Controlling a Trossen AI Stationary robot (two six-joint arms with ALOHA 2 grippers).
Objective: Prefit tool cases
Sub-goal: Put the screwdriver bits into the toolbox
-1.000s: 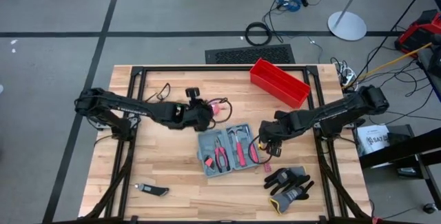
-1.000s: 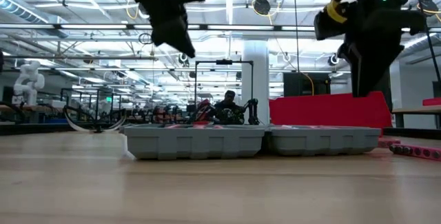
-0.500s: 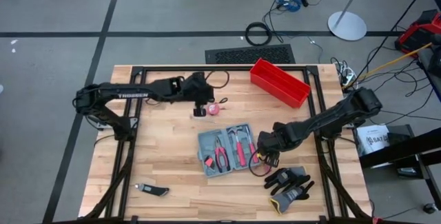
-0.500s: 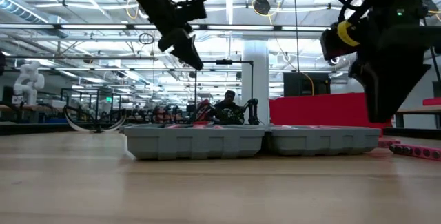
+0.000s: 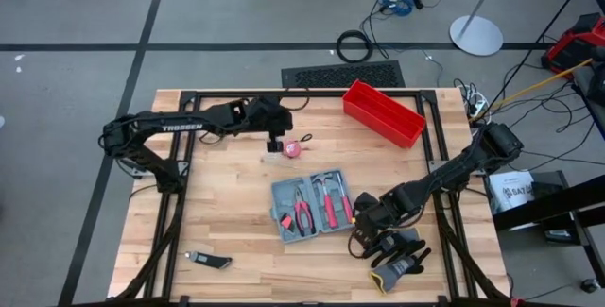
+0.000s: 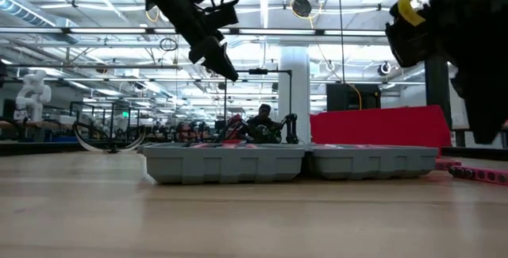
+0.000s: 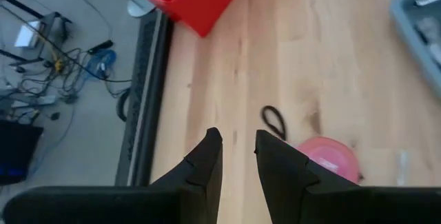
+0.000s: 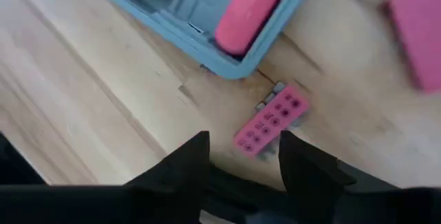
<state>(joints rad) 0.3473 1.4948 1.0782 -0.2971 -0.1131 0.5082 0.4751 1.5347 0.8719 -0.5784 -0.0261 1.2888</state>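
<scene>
Pink bit holder (image 8: pixel 271 123) is lying just off the tool case (image 5: pixel 310 205) corner, long axis slanted, directly before the spread right hand (image 8: pixel 238 156), while the left hand (image 7: pixel 238 156), fingers slightly parted, is hovering far off.

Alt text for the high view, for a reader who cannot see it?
An open tool case with pink-handled tools lies mid-table. The right claw hangs open just off its corner by black gloves; the left claw hangs open beside a pink disc. A red bin sits at the far edge.
</scene>
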